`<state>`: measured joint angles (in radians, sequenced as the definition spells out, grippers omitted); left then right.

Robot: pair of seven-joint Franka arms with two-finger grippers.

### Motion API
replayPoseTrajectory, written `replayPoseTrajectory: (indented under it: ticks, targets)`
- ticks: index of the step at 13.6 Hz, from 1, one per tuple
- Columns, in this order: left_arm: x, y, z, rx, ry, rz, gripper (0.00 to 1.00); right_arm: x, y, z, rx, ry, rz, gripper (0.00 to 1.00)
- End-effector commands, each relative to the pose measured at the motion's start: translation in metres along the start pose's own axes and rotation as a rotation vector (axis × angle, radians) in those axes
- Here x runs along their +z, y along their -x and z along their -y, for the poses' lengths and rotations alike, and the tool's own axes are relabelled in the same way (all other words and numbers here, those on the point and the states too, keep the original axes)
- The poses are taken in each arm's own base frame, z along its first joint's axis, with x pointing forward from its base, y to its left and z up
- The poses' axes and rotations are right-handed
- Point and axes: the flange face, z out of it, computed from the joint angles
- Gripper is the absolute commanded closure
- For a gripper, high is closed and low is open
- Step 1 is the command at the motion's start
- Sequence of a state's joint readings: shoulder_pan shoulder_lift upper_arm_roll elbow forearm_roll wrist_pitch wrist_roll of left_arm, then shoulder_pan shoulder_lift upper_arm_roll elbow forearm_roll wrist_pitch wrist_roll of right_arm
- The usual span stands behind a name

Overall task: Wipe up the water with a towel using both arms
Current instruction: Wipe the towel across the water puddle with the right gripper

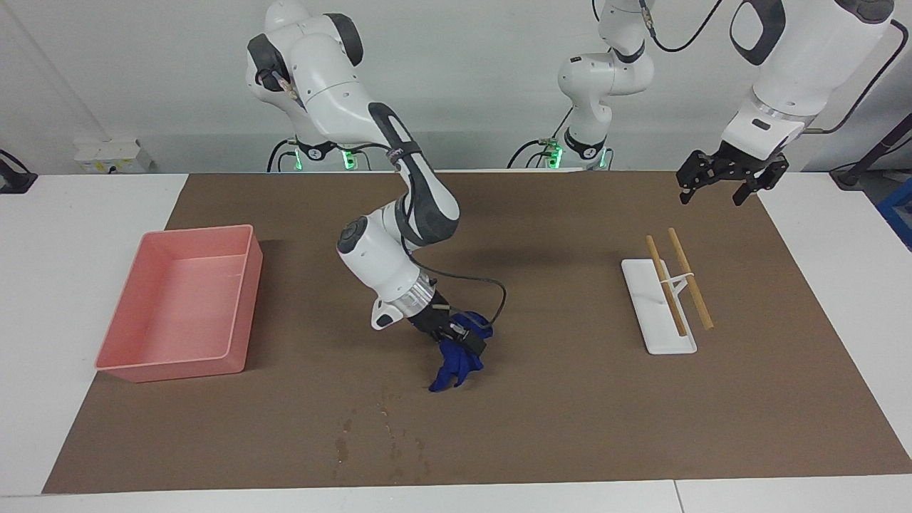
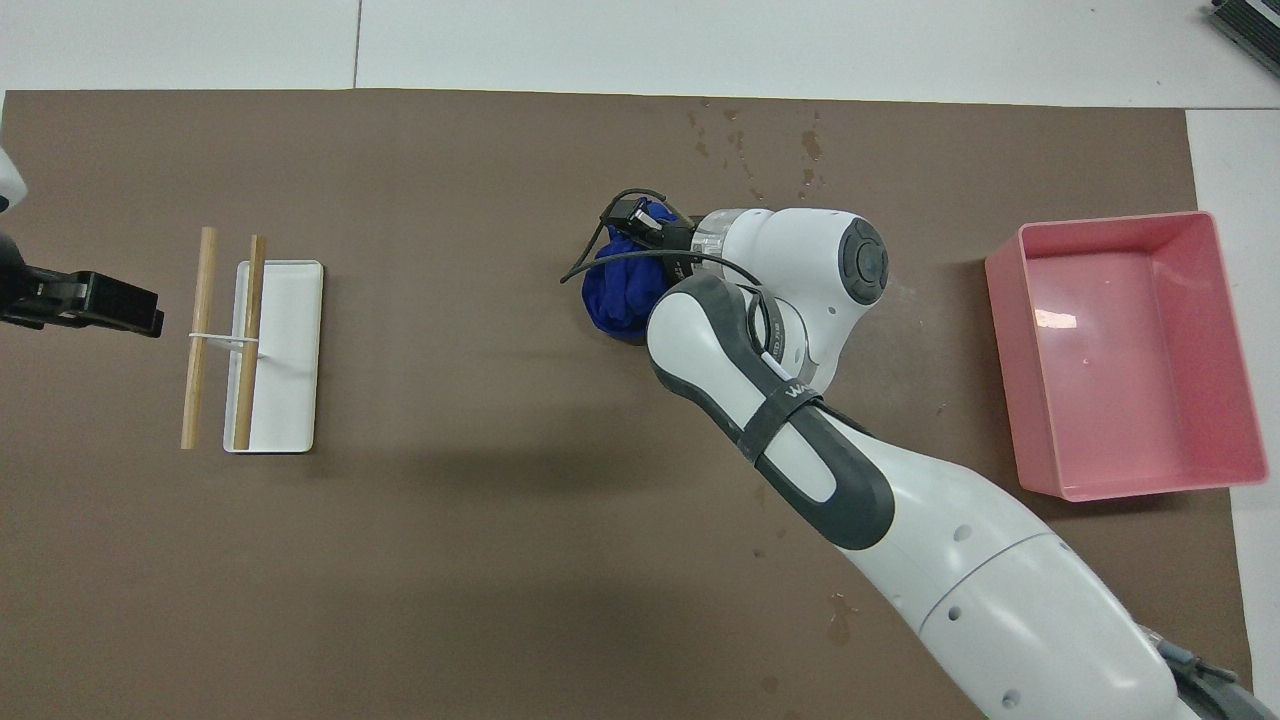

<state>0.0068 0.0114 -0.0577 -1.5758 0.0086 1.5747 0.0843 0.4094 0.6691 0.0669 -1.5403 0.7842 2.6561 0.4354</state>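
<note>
One blue towel hangs from the right gripper, clamped tight on it, over the brown mat beside the water. The left gripper waits with jaws wide apart above two wooden sticks on one white tray; one pink bin sits at the right arm's end.

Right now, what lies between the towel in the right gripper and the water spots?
Only bare brown mat, as the facing view shows. The towel hangs from the right gripper, and the water sits farther from the robots.
</note>
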Motion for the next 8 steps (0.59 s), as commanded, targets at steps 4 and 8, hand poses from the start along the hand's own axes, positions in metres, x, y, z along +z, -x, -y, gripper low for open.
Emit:
replayPoseTrajectory:
  ticks: [4, 8]
  targets:
    - [-0.001, 0.009, 0.000, 0.000, 0.009, -0.001, 0.00, -0.024, -0.065, -0.028, -0.418, 0.121, -0.095, 1.00]
    - [-0.001, 0.009, 0.000, 0.000, 0.009, -0.001, 0.00, -0.044, -0.104, -0.051, -0.728, 0.274, -0.140, 1.00]
